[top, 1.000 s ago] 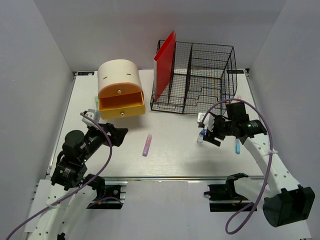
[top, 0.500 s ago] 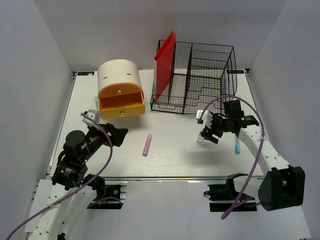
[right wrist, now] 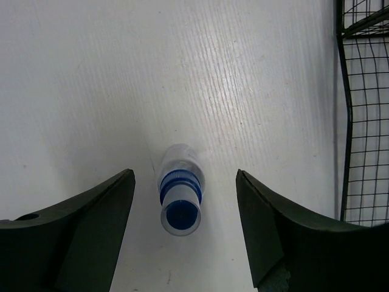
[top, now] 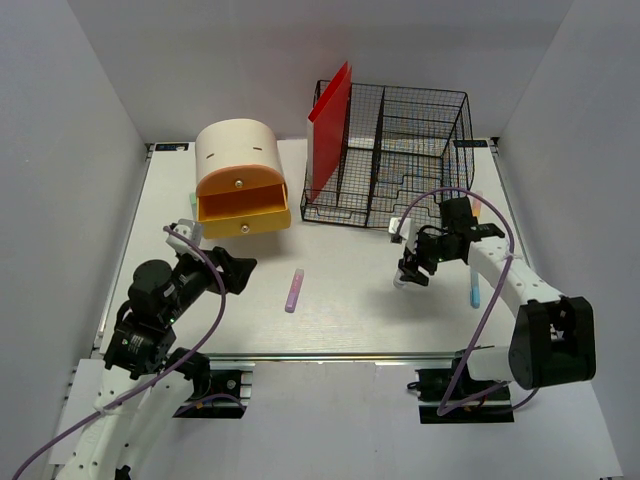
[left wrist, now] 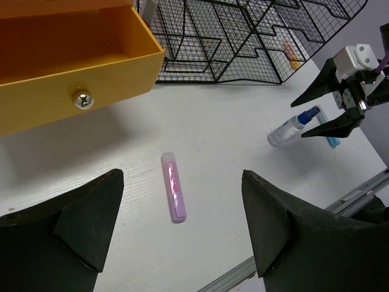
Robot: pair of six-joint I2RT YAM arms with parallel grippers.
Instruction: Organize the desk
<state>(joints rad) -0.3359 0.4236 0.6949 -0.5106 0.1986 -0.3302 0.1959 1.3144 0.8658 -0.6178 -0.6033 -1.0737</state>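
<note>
Left gripper (left wrist: pixel 181 176) and right gripper (right wrist: pixel 183 175) apart; one bottle (right wrist: pixel 180 201), one tube (left wrist: pixel 173 194), perhaps one pen (top: pixel 474 290)

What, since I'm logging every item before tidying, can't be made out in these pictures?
- Top view: bottle mostly hidden beneath the right gripper.
- Left wrist view: drawer interior cut off by the left edge.
- Left wrist view: orange item behind the basket wire, too small to identify.
</note>
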